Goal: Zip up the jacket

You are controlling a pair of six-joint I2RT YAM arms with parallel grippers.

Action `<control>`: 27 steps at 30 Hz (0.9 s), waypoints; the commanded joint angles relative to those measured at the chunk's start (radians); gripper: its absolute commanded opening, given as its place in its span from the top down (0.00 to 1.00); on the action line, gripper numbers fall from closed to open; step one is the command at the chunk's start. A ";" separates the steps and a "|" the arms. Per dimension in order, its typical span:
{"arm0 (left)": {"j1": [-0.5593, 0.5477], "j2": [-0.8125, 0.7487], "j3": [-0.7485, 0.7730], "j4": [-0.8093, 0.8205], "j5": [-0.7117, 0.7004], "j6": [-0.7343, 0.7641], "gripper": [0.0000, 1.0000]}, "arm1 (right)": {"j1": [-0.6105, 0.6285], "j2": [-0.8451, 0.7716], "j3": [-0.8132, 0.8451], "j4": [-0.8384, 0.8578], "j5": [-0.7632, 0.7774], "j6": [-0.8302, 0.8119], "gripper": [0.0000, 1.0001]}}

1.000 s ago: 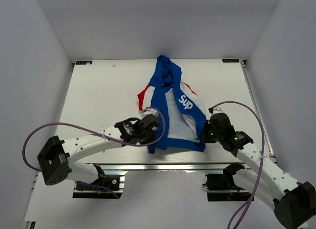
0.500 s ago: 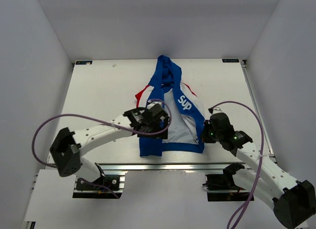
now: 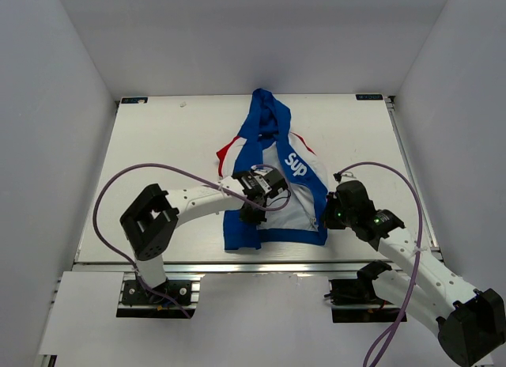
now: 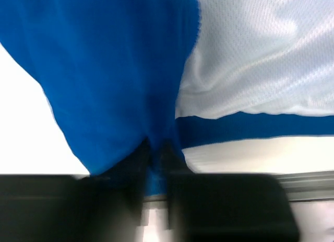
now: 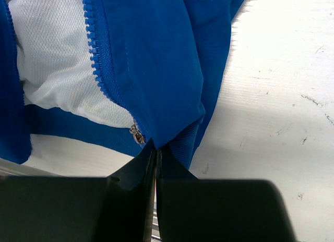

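— Why hold both bottom corners?

— My left gripper (image 4: 153, 157) pinches one blue hem of the jacket (image 3: 273, 126). My right gripper (image 5: 155, 150) is clamped on the other, with the zipper slider (image 5: 137, 134) just beside its tips. The jacket lies open between them, so I can line up the teeth.

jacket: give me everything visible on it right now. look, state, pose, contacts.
The jacket is royal-blue fabric, its hood pointing at the table's far edge, with a red-and-white shoulder panel and white "Sup" lettering. It lies on the white table, unzipped, front spread open over white mesh lining. Blue zipper teeth run down one front edge to a metal slider. The left gripper pinches one bottom panel, the right gripper the opposite bottom corner.
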 commanded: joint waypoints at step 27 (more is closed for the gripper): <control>0.198 -0.397 -0.398 -0.064 -0.140 -0.095 0.37 | -0.006 0.031 0.013 0.015 -0.026 -0.022 1.00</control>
